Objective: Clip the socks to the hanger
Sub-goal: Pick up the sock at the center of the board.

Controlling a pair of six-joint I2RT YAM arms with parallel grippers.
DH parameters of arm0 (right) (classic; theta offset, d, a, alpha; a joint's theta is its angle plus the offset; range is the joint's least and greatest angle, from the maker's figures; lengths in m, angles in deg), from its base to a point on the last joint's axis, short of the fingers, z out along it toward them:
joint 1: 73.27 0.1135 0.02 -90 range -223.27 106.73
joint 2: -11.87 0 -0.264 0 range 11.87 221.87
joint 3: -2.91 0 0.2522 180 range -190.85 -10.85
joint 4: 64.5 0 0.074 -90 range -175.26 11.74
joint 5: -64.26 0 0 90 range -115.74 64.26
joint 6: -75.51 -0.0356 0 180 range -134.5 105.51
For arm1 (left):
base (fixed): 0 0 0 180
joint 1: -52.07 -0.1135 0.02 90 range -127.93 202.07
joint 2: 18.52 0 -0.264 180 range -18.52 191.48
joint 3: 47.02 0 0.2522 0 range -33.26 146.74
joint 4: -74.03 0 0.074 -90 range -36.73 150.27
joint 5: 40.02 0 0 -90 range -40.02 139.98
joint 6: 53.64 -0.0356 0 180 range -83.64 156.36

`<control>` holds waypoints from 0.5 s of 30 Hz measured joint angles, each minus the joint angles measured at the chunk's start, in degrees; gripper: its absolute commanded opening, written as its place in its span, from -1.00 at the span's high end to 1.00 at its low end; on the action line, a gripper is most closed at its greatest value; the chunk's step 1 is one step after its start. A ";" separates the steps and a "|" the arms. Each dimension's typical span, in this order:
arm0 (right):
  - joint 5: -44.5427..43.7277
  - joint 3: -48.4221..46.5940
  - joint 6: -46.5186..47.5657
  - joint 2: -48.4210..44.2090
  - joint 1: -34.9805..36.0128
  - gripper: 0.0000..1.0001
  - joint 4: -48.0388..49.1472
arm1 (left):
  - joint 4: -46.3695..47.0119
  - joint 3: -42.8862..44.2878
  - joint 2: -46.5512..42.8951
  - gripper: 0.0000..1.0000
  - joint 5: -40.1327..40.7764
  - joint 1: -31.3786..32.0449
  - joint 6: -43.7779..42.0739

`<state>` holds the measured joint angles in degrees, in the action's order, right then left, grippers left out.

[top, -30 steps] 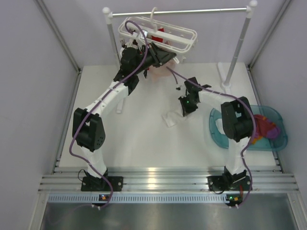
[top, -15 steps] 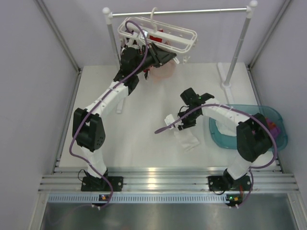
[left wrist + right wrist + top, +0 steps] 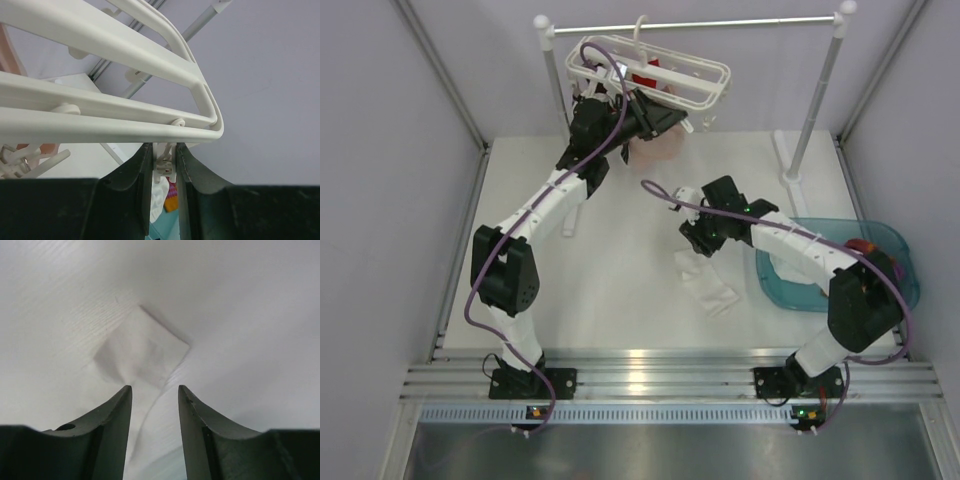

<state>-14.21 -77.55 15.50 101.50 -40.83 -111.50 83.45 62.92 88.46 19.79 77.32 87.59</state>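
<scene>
The white slatted hanger hangs from the silver rail, with a red sock clipped in it and a pale pink sock hanging below. My left gripper is raised under the hanger's near edge. In the left wrist view my left gripper is shut on a small white clip under the frame's corner. A white sock lies flat on the table. My right gripper is open just above its far end. The right wrist view shows the open right gripper over the sock.
A teal basin at the right holds more socks, white and orange-red, partly hidden by my right arm. The silver rail stands on white posts at the back. Grey walls close both sides.
My right arm rose a little and turned, its gripper staying near the middle. The white sock moved nearer and to the right, and now lies flat with the open gripper above it. The left arm held still.
</scene>
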 measured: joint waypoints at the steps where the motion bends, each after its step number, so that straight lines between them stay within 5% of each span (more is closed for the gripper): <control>1: -1.88 0.74 -7.37 -0.24 0.00 0.11 1.53 | 0.02 0.00 0.00 0.99 0.00 -0.04 0.11; 6: -7.80 5.16 -27.91 -0.11 0.13 0.04 4.20 | 0.07 -0.02 0.00 0.99 0.00 -0.09 0.28; 15: -12.07 4.92 -39.80 6.86 2.10 0.06 7.74 | 0.26 -0.09 0.00 0.99 0.00 -0.17 0.35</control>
<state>-26.27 -72.63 -24.30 108.36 -38.73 -103.76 83.71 62.83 88.46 19.79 77.15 87.94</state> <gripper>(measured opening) 0.475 0.262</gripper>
